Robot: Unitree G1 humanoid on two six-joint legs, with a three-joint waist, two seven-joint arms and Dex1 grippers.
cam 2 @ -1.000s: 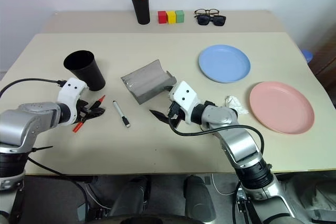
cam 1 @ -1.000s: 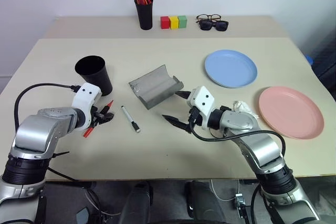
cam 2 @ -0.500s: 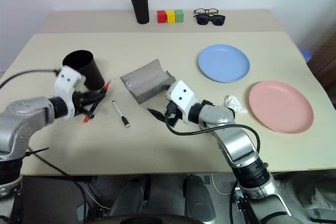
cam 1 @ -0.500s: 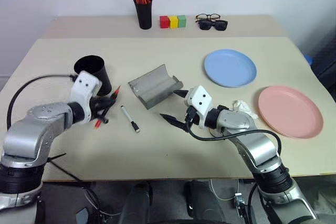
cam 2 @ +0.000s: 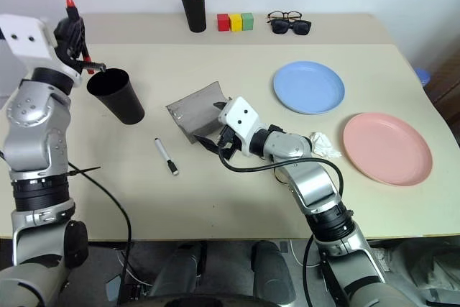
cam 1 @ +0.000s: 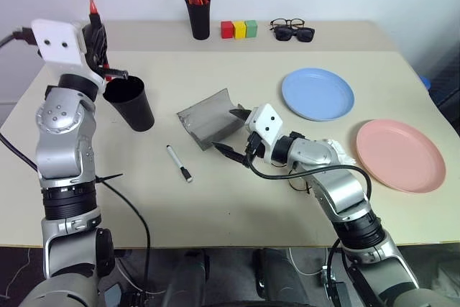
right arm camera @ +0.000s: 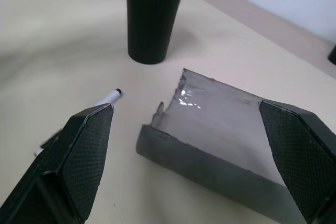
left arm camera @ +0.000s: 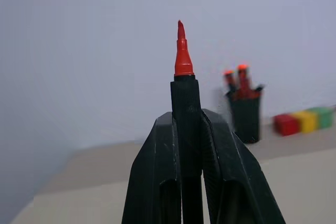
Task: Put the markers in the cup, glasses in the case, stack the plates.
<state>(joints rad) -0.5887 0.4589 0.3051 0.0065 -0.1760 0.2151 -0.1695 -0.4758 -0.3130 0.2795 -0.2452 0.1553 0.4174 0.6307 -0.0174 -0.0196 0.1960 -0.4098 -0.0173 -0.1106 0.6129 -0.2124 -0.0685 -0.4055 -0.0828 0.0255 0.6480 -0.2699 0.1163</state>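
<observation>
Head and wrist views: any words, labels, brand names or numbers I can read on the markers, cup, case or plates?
None can be read.
Black marker with red cap in the left gripper: no print visible.
White marker with black cap: too small to tell.
Wide black plastic cup, grey clamshell case, light blue plate, salmon pink plate: plain.

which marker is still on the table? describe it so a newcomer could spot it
Start at the black cup on the table's left side, then the open grey case mid-table. In front of the gap between them lies the white marker, flat, black-capped. The red-tipped marker is held aloft.
</observation>
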